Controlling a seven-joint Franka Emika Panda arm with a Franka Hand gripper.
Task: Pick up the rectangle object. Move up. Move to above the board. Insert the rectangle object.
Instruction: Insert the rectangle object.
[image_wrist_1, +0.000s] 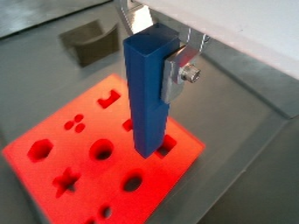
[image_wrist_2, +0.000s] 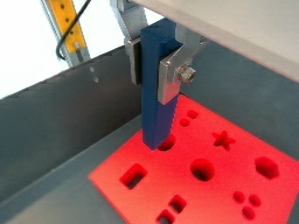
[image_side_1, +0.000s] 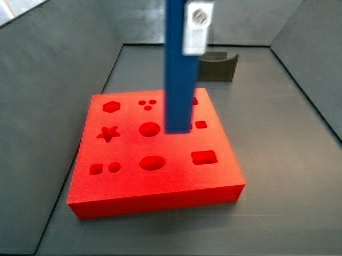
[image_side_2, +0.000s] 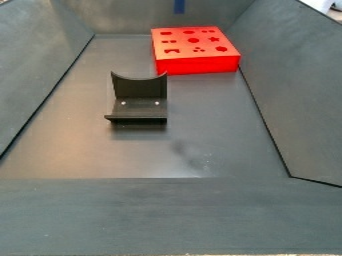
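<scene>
The table (image_side_2: 147, 150) carries the red board (image_side_1: 154, 165) near a far corner, with the fixture (image_side_2: 136, 100) apart at mid-table. The pincer (image_wrist_1: 158, 52), closed on the upright blue rectangle object (image_wrist_1: 149, 96), hangs above the board; the bar's lower end is clear of the board.

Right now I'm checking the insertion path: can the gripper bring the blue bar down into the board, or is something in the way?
Probably yes. The gripper holds the rectangle object upright over the board, its lower end well above the top face. Nothing lies between them; the fixture stands off to the side.
</scene>
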